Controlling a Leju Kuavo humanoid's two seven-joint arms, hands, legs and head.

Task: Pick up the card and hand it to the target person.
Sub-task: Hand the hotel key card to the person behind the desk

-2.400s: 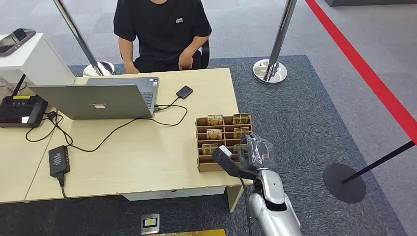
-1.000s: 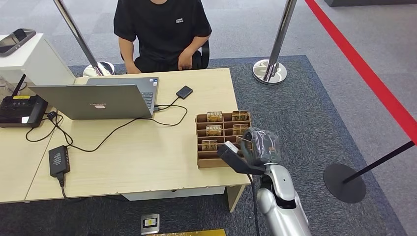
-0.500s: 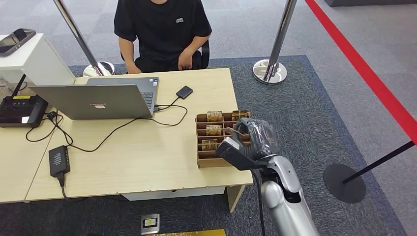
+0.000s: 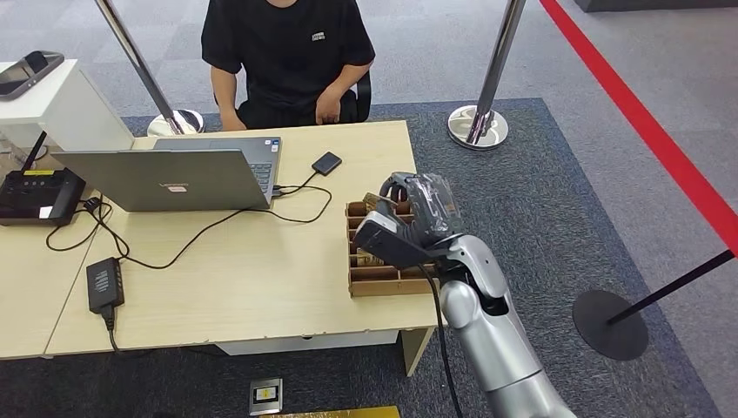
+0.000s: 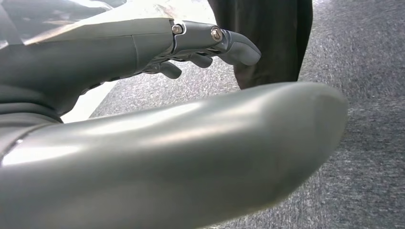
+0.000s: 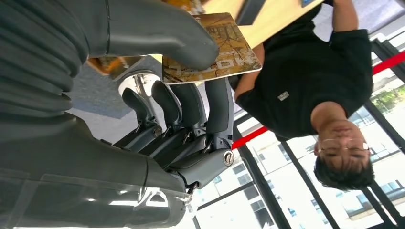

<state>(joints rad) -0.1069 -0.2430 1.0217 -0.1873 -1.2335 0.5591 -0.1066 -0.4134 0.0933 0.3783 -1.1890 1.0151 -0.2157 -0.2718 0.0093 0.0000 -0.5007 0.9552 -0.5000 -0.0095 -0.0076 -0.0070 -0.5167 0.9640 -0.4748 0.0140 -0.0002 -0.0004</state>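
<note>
Pinching: I am gripping the card (image 6: 212,50) between thumb and fingers (image 6: 191,102) of my right hand (image 4: 416,218), above the rack (image 4: 365,280).
Left hand (image 5: 143,45): hanging empty, fingers loosely curled.
Risk: card slipping while I am reaching toward the person (image 4: 287,52).

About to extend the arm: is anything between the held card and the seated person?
Nothing visible blocks it. The right hand holds the card above the card rack; toward the person lie only a low cable and a small black device.
</note>
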